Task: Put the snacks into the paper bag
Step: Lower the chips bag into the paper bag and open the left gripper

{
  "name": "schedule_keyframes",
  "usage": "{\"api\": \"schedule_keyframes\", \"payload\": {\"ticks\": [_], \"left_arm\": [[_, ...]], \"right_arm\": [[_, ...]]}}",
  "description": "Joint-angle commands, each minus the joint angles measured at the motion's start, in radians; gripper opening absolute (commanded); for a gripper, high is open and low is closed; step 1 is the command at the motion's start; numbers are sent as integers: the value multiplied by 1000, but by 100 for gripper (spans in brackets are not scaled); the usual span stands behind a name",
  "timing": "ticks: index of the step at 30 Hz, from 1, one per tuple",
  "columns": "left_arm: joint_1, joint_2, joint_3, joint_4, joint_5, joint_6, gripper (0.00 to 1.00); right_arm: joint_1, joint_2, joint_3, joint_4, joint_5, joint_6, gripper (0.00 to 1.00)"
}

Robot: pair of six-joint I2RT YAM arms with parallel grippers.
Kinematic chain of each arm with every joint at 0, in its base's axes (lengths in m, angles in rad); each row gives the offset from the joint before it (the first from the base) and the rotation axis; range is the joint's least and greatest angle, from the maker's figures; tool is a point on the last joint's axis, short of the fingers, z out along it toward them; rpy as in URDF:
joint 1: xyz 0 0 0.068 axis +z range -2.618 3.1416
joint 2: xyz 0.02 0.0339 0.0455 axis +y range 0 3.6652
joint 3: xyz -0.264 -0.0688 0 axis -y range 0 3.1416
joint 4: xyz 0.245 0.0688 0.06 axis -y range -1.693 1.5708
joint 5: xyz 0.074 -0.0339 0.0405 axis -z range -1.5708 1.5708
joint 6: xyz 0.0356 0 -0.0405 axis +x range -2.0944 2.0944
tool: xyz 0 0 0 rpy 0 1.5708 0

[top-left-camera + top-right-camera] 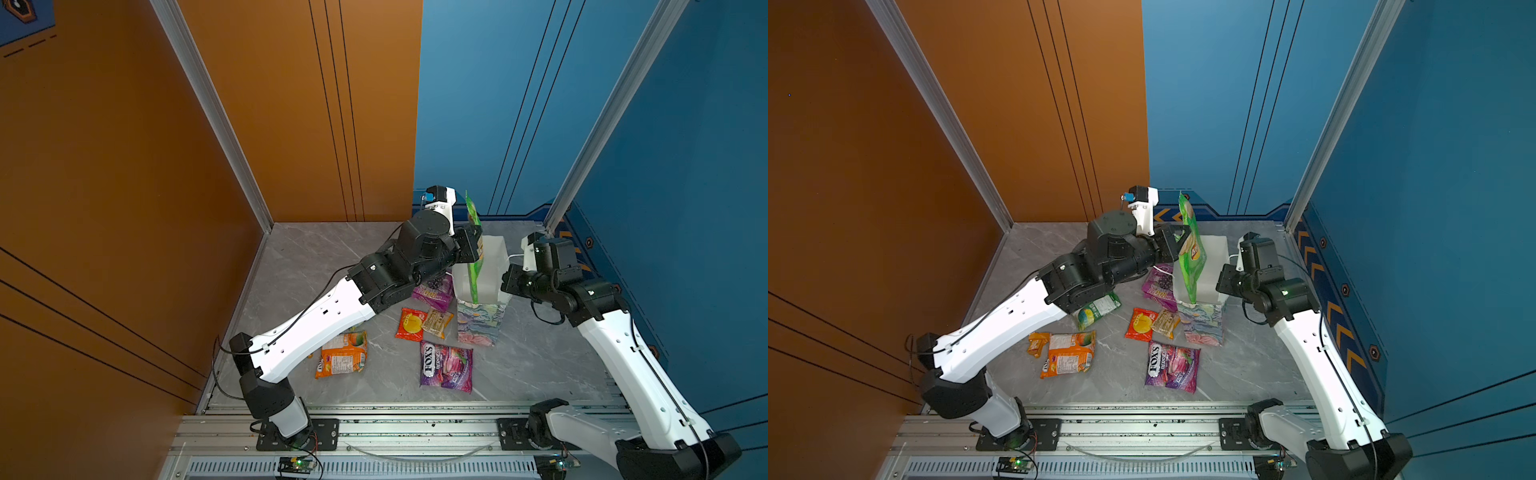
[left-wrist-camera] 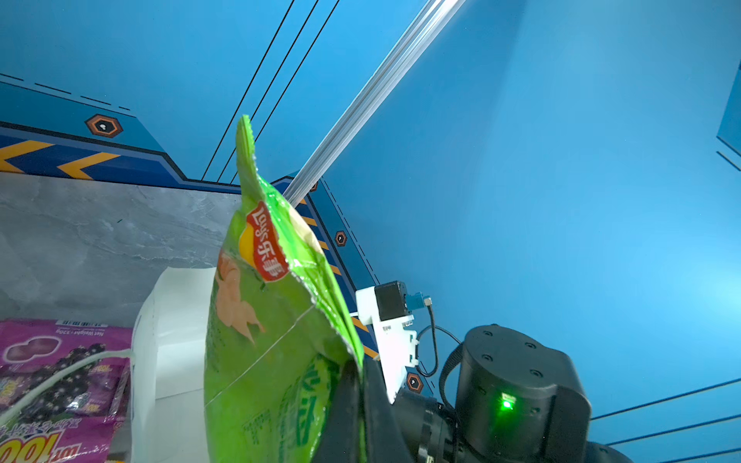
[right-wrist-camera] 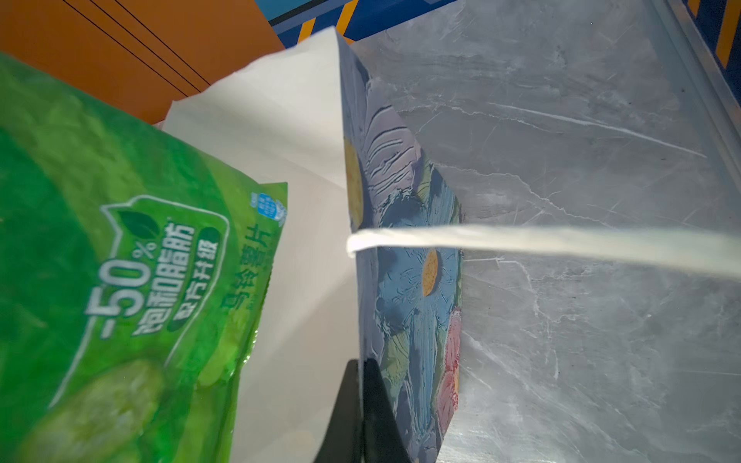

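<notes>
Both top views: the left pincer [image 1: 471, 245] is clamped on the side edge of the green chip bag [image 1: 473, 274]. The bag stands on end with its lower end in the mouth of the paper bag [image 1: 478, 328] and most of it above the rim. The other packets [image 1: 446, 365] lie loose on the tabletop [image 1: 540, 353].

Left wrist: the chip bag [image 2: 272, 340] looks puffy and crinkly. I'd guess it's light, slick and easy to crush, so that flat edge seam seems the sane place to hold it.

Right wrist: the right pincer [image 3: 363, 401] is pinched shut on the paper bag's wall, beside the cord handle [image 3: 561, 244]. Thin paper, probably tippy, so bracing it makes sense.
</notes>
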Motion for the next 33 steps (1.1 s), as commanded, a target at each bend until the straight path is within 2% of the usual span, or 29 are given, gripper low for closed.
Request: {"api": "schedule_keyframes", "payload": {"ticks": [1, 6, 11, 18, 26, 33], "left_arm": [[23, 15, -1, 10, 31, -18, 0], [69, 33, 6, 0, 47, -21, 0], [68, 69, 5, -16, 40, -7, 0], [41, 139, 32, -94, -26, 60, 0], [21, 160, 29, -166, -111, 141, 0], [23, 177, 60, -295, -171, 206, 0]], "right_arm": [[8, -16, -5, 20, -3, 14, 2], [12, -15, -7, 20, -1, 13, 2], [13, -17, -7, 18, 8, 13, 2], [12, -15, 9, 5, 21, 4, 2], [13, -9, 12, 0, 40, -3, 2], [12, -10, 2, -2, 56, -4, 2]]}}
